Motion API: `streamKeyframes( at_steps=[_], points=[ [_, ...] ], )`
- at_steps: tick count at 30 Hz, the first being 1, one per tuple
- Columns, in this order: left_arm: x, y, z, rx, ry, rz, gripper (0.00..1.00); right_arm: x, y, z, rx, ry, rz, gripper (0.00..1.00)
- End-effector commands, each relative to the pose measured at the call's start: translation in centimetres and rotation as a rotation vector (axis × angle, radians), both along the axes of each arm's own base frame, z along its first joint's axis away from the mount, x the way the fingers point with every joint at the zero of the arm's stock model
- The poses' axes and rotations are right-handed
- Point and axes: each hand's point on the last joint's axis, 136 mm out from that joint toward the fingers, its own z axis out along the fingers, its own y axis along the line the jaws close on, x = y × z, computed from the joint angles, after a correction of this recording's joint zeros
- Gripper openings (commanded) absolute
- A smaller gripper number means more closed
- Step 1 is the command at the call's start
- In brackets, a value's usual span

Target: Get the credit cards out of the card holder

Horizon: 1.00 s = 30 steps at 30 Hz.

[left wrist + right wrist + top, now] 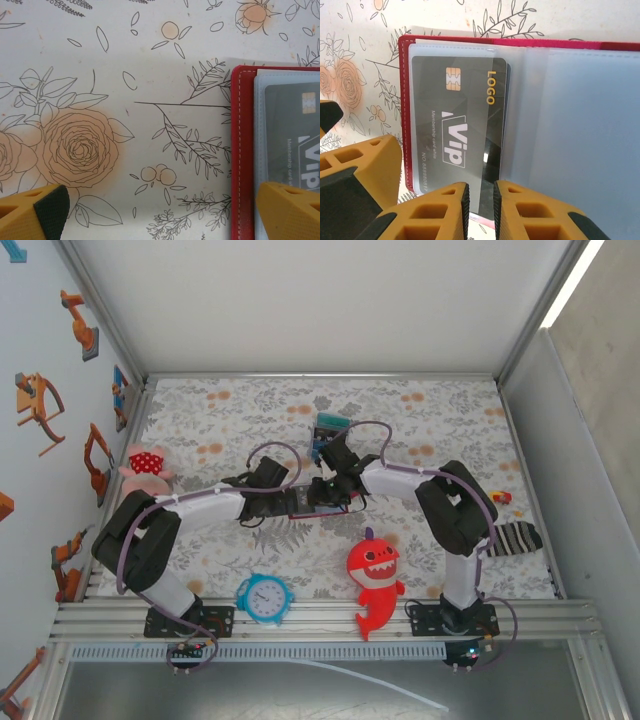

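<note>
Card holder (404, 110) lies open, red, stitched, leathery.

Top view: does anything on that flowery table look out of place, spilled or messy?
Nothing looks spilled or damaged. The oddest thing is a striped, sock-like cloth lying crumpled at the right edge of the table, apart from the toys.

Bright, even light floods the floral tablecloth (100, 75); a soft shadow falls just left of the card holder (243, 150). Glare streaks its clear sleeve (570, 125), and the right gripper (480, 194) below it blurs near the lens.
</note>
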Motion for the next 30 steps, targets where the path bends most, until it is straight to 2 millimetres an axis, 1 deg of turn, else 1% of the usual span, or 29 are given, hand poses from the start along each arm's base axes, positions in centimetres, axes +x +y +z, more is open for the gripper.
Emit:
streamKeyframes(
  at_steps=[1, 3, 8, 21, 26, 30],
  points=[
    [0.8, -0.8, 0.9, -0.023, -0.008, -0.018, 0.97, 0.1, -0.5, 0.1, -0.007, 0.0, -0.022, 0.2],
    [0.7, -0.9, 0.3, -0.017, 0.007, -0.021, 0.97, 0.1, -0.5, -0.2, -0.009, 0.007, -0.024, 0.21],
    [0.6, -0.9, -0.3, -0.008, 0.024, -0.027, 0.97, 0.2, -0.3, -0.7, -0.013, 0.017, -0.022, 0.2],
    [-0.2, 0.4, -1.8, 0.061, 0.08, -0.018, 0.97, 0.0, -0.6, -1.9, -0.033, 0.041, -0.025, 0.22],
    [-0.7, 0.7, -2.2, 0.083, 0.101, -0.027, 0.97, -0.2, -0.3, -2.4, -0.014, 0.058, -0.021, 0.21],
    [-0.9, 0.8, -2.5, 0.101, 0.12, -0.036, 0.99, -0.2, -0.4, -2.8, 0.011, 0.078, -0.033, 0.22]
  ],
)
